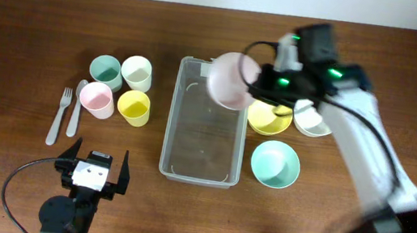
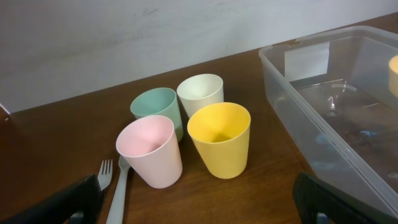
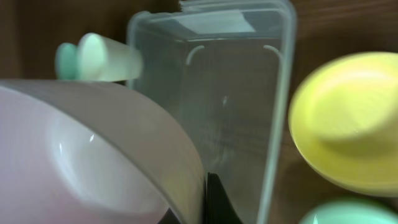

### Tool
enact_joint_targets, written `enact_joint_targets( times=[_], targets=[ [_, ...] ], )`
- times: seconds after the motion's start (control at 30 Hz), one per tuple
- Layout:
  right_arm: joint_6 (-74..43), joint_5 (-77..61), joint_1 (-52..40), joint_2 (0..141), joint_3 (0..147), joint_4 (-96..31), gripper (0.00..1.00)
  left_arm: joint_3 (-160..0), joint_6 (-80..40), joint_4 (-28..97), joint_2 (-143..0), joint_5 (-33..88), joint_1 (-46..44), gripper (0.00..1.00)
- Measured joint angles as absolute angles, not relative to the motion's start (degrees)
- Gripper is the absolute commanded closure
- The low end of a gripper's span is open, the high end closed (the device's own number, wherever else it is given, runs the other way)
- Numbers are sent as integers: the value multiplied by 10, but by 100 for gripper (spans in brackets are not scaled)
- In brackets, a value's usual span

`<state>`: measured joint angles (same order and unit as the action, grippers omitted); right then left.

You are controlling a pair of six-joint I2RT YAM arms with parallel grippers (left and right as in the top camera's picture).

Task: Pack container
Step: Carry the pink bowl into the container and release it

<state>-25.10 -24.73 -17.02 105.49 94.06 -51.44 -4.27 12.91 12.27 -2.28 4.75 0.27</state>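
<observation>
Right hand (image 1: pixel 256 77) clamped on pink bowl (image 1: pixel 232 79), hovering over far right rim of container (image 1: pixel 203 132); tub lies left of it, long axis near-to-far on tabletop (image 1: pixel 23 41). Left hand (image 1: pixel 95 164) wide, empty, farther off

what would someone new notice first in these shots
The pink bowl, held tilted in the right gripper over the far right corner of the clear container, draws the eye first. The container is empty; four pastel cups cluster to its left, and a yellow bowl, white bowl and teal bowl sit to its right.
</observation>
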Motion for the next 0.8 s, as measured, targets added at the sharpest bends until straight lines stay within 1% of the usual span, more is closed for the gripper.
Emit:
enact_joint_targets(
  times=[0.1, 0.2, 0.43, 0.47, 0.53, 0.57, 0.63, 0.8],
  targets=[
    [-256, -240, -189, 1136, 969, -498, 96, -43, 129, 123, -23, 48, 3, 0],
    [-263, -229, -197, 1181, 974, -477, 96, -43, 129, 123, -23, 48, 3, 0],
    [-270, -212, -198, 1226, 977, -450, 96, -43, 129, 123, -23, 48, 3, 0],
    [-270, -210, -198, 1228, 977, -446, 94, -43, 129, 123, -23, 48, 3, 0],
    [-270, -208, -198, 1229, 978, -435, 75, -43, 129, 123, -23, 48, 3, 0],
    [-270, -208, -198, 1230, 980, -428, 70, -43, 129, 123, -23, 48, 3, 0],
    [-266, -210, -198, 1230, 982, -417, 66, -43, 129, 123, -23, 48, 3, 0],
    [-252, -259, -198, 1230, 995, -417, 65, -43, 129, 123, -23, 48, 3, 0]
  ],
)
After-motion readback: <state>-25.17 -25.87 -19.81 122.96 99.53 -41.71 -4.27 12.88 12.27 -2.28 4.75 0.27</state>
